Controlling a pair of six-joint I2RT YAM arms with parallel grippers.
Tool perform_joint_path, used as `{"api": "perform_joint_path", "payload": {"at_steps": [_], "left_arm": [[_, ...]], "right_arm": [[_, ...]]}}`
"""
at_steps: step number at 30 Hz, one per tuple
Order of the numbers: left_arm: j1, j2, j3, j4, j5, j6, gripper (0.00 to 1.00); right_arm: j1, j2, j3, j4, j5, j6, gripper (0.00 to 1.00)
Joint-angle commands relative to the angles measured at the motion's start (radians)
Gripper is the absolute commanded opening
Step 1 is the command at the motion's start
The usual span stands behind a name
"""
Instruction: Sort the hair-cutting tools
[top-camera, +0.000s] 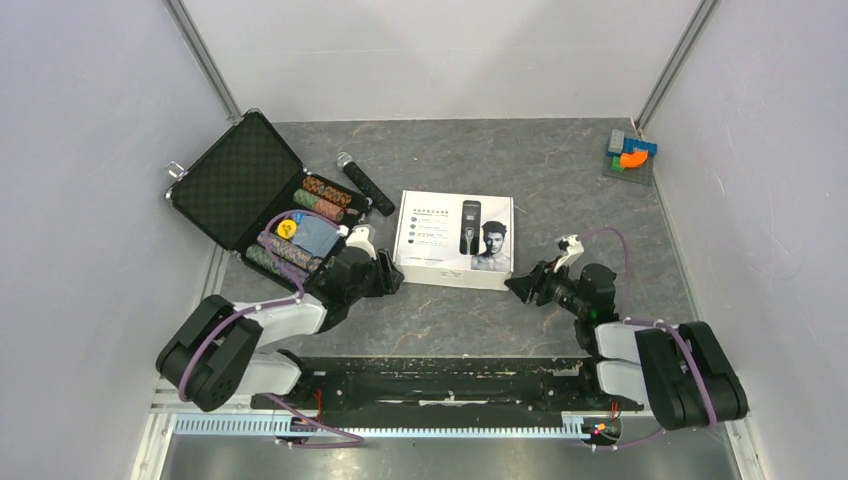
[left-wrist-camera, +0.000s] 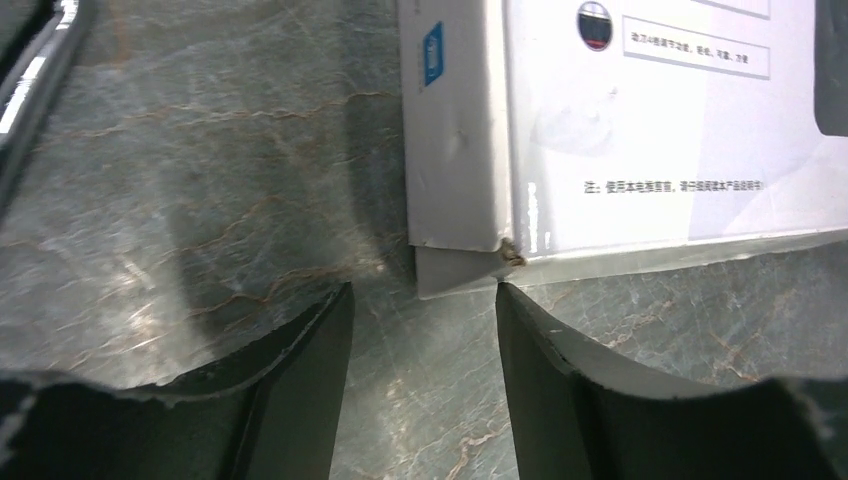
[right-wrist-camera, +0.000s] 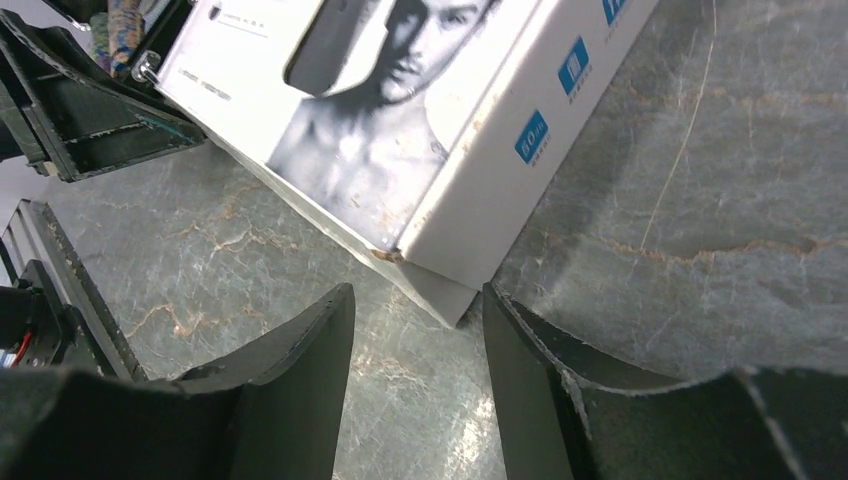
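No hair-cutting tools show; only a closed white box (top-camera: 455, 238) printed with a clipper and a man's face lies flat mid-table. My left gripper (top-camera: 397, 276) sits low at the box's near-left corner (left-wrist-camera: 460, 250). It is open (left-wrist-camera: 423, 295) with only bare tabletop between its fingers, and its right fingertip (left-wrist-camera: 510, 300) is just below that corner. My right gripper (top-camera: 514, 287) is at the near-right corner of the box (right-wrist-camera: 440, 270), open (right-wrist-camera: 418, 295) and empty, the corner pointing into the gap from just beyond the tips.
An open black case (top-camera: 240, 180) with coloured poker chips (top-camera: 322, 198) lies at the left, close behind my left arm. A black microphone (top-camera: 364, 183) rests between case and box. Small coloured blocks (top-camera: 630, 155) sit at the back right.
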Motion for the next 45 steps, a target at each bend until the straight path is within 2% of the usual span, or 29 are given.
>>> {"api": "perform_joint_path", "payload": {"at_steps": [1, 6, 10, 22, 28, 32, 35, 42, 45], "left_arm": [[0.001, -0.095, -0.008, -0.087, -0.146, -0.013, 0.62], [-0.001, -0.245, -0.015, -0.203, -0.092, -0.084, 0.61], [-0.006, -0.285, -0.035, -0.192, 0.018, -0.133, 0.58], [-0.027, -0.134, 0.038, -0.122, 0.058, -0.106, 0.55], [-0.029, -0.074, 0.055, -0.121, 0.058, -0.086, 0.54], [-0.030, -0.005, 0.066, -0.086, 0.049, -0.075, 0.53], [-0.030, 0.063, 0.090, -0.066, 0.025, -0.070, 0.52], [-0.032, 0.195, 0.138, 0.075, 0.031, -0.072, 0.49], [-0.032, 0.217, 0.157, 0.071, 0.009, -0.076, 0.49]], "right_arm": [[0.005, -0.110, 0.063, -0.123, 0.025, -0.035, 0.53], [0.005, -0.203, 0.200, -0.332, 0.084, -0.101, 0.56], [0.006, -0.127, 0.388, -0.409, 0.071, -0.128, 0.57], [0.088, 0.487, 1.097, -0.686, 0.028, -0.229, 0.57], [0.131, 0.737, 1.307, -0.734, 0.008, -0.274, 0.58], [0.147, 0.856, 1.392, -0.744, -0.024, -0.281, 0.57], [0.163, 0.901, 1.425, -0.814, -0.099, -0.317, 0.55], [0.174, 0.853, 1.301, -0.792, -0.128, -0.292, 0.53], [0.174, 0.820, 1.252, -0.737, -0.123, -0.267, 0.53]]}}
